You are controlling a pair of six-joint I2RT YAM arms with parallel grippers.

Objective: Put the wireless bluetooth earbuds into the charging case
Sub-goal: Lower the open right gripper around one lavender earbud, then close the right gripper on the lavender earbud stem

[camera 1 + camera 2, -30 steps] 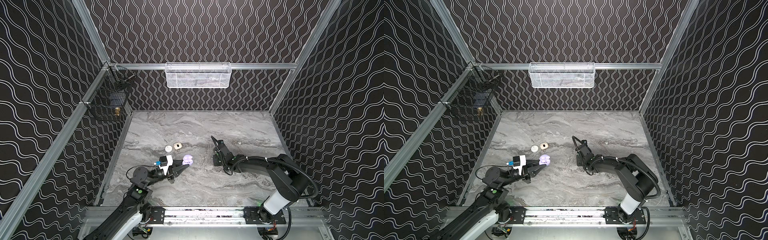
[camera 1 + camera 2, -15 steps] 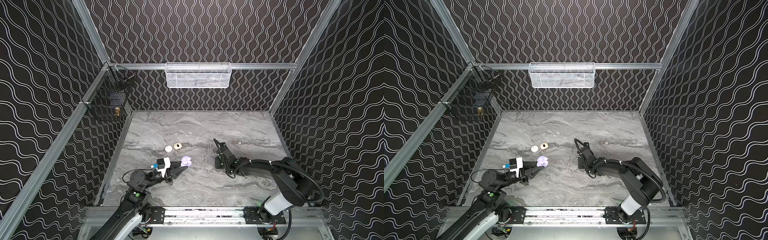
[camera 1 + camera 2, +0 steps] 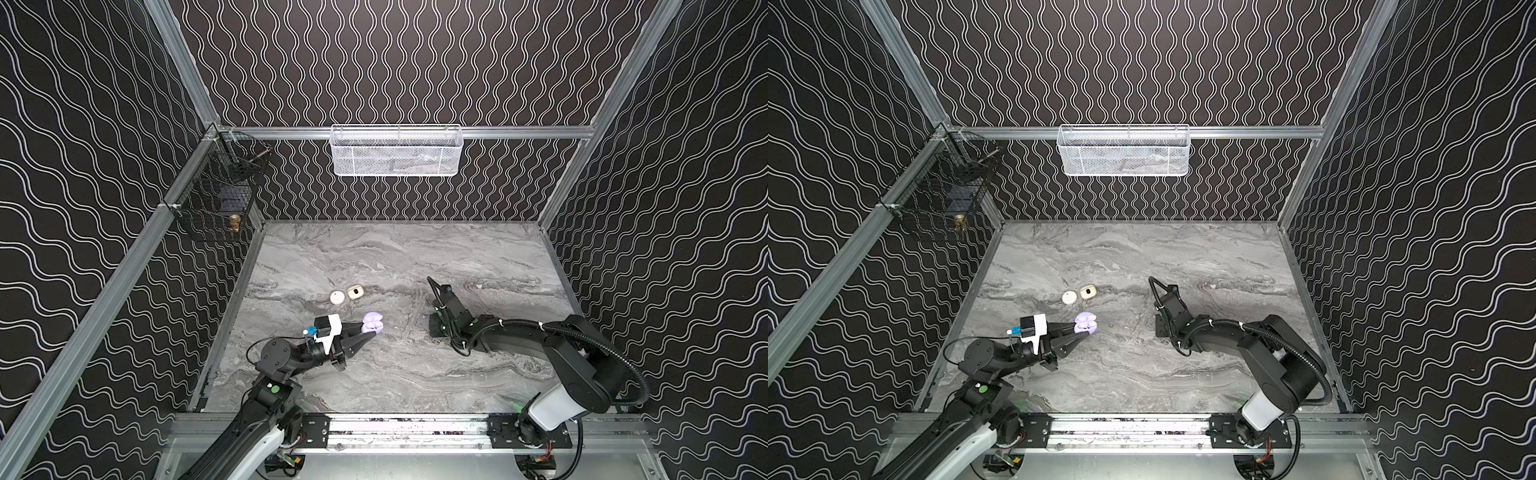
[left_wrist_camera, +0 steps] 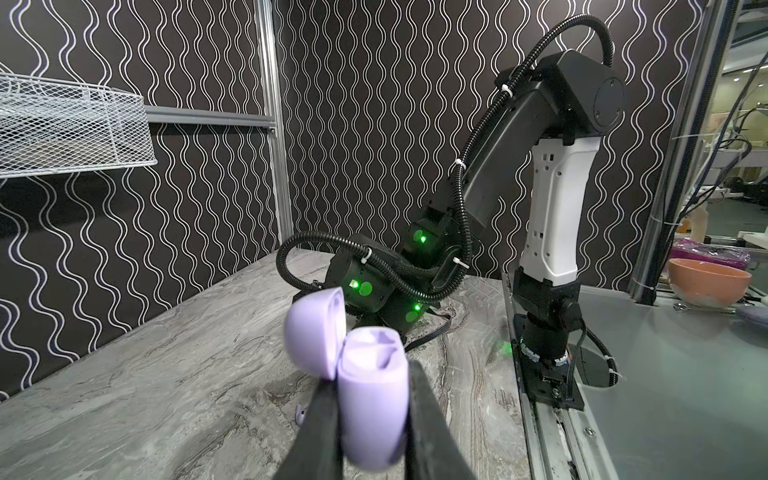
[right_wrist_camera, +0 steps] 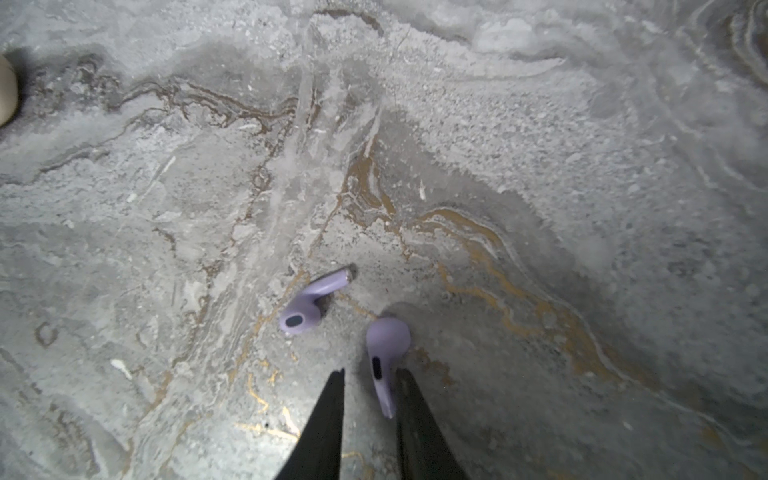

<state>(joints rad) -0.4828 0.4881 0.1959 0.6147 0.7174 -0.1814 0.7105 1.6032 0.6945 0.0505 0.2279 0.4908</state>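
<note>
My left gripper (image 4: 370, 374) is shut on the lavender charging case (image 4: 371, 399), holding it well above the table with its lid (image 4: 316, 332) swung open; both top views show the case (image 3: 372, 322) (image 3: 1086, 323). Pointing down at the marble, my right gripper (image 5: 371, 376) stands slightly open astride the stem of a lavender earbud (image 5: 384, 353). The stem rests against one finger, and a gap shows on the other side. A second lavender earbud (image 5: 309, 305) lies flat just beyond it.
A round white case (image 3: 337, 297) and a beige case (image 3: 355, 291) sit on the marble table (image 3: 395, 374) behind the left gripper. A white mesh basket (image 3: 397, 151) hangs on the back rail, and a black wire basket (image 3: 216, 199) on the left wall. The right arm (image 3: 519, 336) reaches low across the table.
The left arm shifted slightly while keeping the case in its grip. The right wrist moved a little over the table near the earbuds.
</note>
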